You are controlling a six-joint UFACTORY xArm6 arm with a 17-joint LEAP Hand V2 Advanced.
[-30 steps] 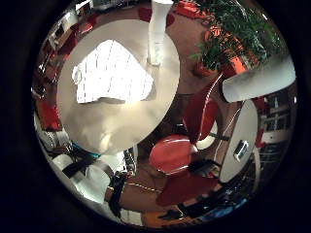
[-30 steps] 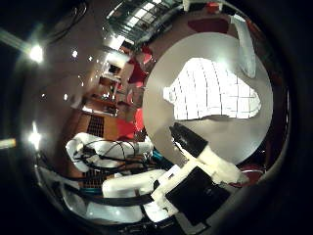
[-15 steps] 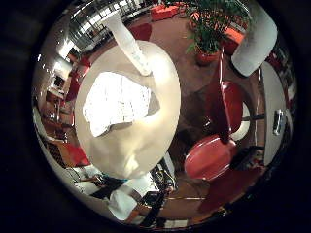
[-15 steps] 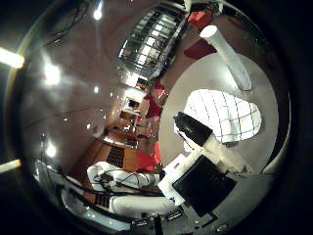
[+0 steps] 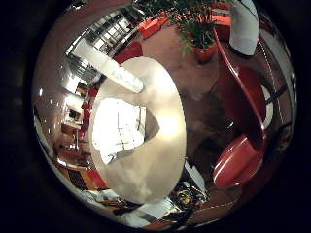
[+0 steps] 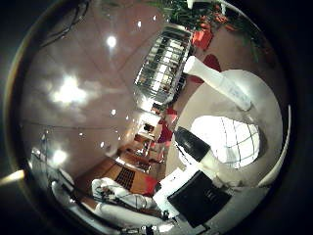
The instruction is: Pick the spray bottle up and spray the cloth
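Observation:
A white spray bottle stands upright on a round beige table, just beyond a white checked cloth that lies crumpled on the tabletop. The right thumb side palm view shows the same bottle and the cloth, with black and white parts of my hand in front of them. The hand is above the table, well away from the bottle and the cloth. Nothing touches the bottle.
Red chairs stand on the brown floor beside the table. A potted plant and a white pillar are farther off. The right thumb side palm view shows mostly ceiling with lights.
Both views have swung round and tilted, so the hand has turned. The bottle and the cloth stay where they were on the table.

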